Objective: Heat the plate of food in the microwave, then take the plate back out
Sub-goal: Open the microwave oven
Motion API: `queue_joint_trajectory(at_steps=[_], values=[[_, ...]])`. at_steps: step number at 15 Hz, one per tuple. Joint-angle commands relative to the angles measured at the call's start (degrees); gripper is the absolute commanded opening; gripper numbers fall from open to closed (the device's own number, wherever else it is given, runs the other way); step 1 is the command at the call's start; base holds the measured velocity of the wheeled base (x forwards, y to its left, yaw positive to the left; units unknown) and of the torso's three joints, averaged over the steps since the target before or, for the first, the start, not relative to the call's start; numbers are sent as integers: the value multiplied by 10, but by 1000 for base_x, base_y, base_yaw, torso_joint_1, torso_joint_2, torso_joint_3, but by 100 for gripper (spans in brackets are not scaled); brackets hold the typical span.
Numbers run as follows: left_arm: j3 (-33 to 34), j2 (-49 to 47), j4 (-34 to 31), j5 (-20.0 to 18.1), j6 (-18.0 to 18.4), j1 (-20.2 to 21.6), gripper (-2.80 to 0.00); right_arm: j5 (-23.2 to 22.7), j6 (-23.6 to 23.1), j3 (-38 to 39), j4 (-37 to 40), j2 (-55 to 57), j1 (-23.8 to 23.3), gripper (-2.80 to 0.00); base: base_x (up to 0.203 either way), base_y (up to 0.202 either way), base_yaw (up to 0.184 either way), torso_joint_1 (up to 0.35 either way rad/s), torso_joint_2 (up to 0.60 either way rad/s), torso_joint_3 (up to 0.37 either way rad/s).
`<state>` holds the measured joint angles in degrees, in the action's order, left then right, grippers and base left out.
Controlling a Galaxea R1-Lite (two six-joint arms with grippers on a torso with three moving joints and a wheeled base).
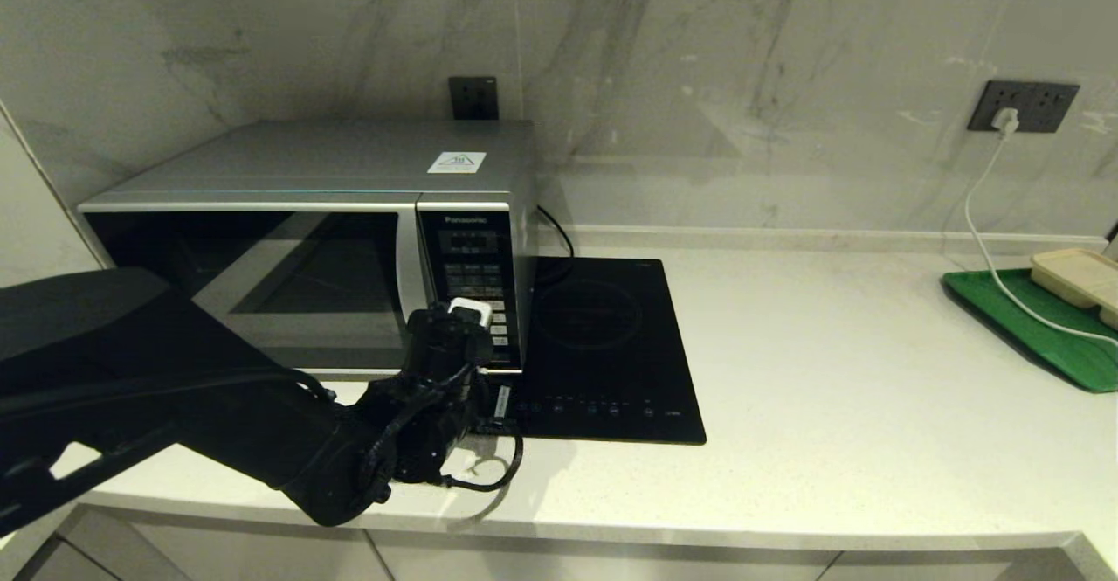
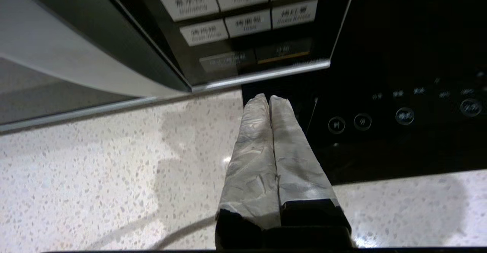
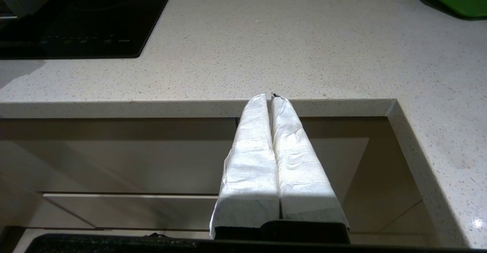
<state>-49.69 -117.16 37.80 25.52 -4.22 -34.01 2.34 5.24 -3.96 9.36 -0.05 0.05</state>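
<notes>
Door shut, microwave (image 1: 306,240) stands at the far left of the counter (image 1: 830,371), and the lilac plate of food is nowhere on the open surface; through the dark glass nothing can be made out, so whether it sits inside cannot be told. The left pincer (image 2: 269,100) is clenched with nothing in it, its wrapped tips pressed together just below the bottom edge of the keypad panel (image 1: 472,275), over the near left corner of the black induction hob (image 1: 603,345). That placement suggests the button-pressing stage: either starting the heating or just finished with it. Judging so, opening the door, lifting the plate out and setting it down all remain. The right pincer (image 3: 271,97) is likewise clenched and empty, parked off the near edge of the counter, in front of the cabinets (image 3: 114,161).
</notes>
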Motion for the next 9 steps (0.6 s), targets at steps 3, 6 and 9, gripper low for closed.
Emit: queue_joint_trajectory(at_steps=[3, 6, 9], values=[[-1, -3, 9, 1, 1, 1, -280, 0, 0, 0, 0, 0, 0, -280, 0, 0, 0, 0, 0, 0], [-4, -7, 21, 1, 0, 3, -280, 0, 0, 0, 0, 0, 0, -280, 0, 0, 0, 0, 0, 0], [-1, -2, 23, 1, -1, 3, -280, 0, 0, 0, 0, 0, 0, -280, 0, 0, 0, 0, 0, 0]])
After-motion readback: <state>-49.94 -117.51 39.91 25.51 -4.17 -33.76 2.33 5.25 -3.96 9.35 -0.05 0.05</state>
